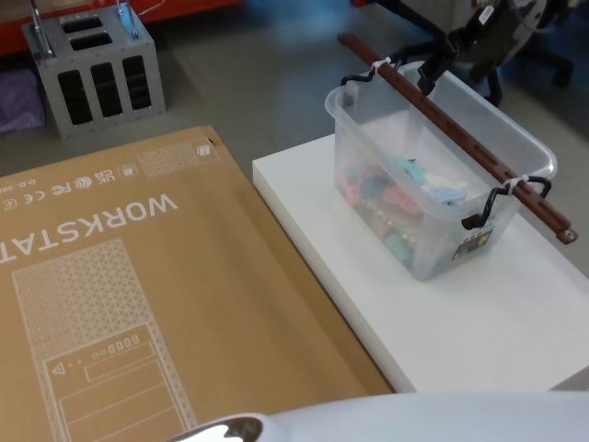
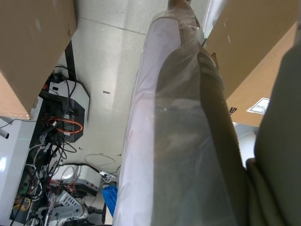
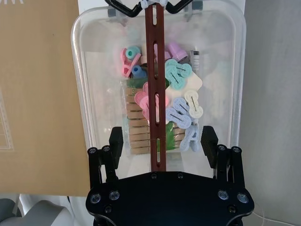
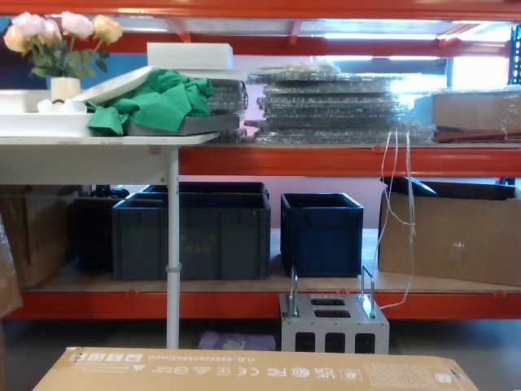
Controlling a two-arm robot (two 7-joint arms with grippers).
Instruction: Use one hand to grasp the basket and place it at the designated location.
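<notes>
The basket (image 1: pixel 368 138) is a translucent whitish tub standing on a white platform (image 1: pixel 479 313) at the right. Its dark red-brown bar handle (image 1: pixel 451 129) lies lengthwise over the rim on black pivots. Coloured clips and wooden pegs (image 3: pixel 181 77) fill the bottom. My right gripper (image 1: pixel 442 60) hovers over the near part of the handle. In the right wrist view the right gripper (image 3: pixel 162 141) is open, with the handle (image 3: pixel 155 70) running between its two black fingers (image 3: pixel 115 141), apart from both. The left wrist view looks down past a plastic-wrapped limb to the floor.
A large flat cardboard box (image 1: pixel 138 304) covers the left and middle, butting against the platform's left edge. A small grey metal box with wire handles (image 1: pixel 97 74) stands on the floor behind it. Dark blue crates (image 4: pixel 321 232) sit on the rack's lower shelf.
</notes>
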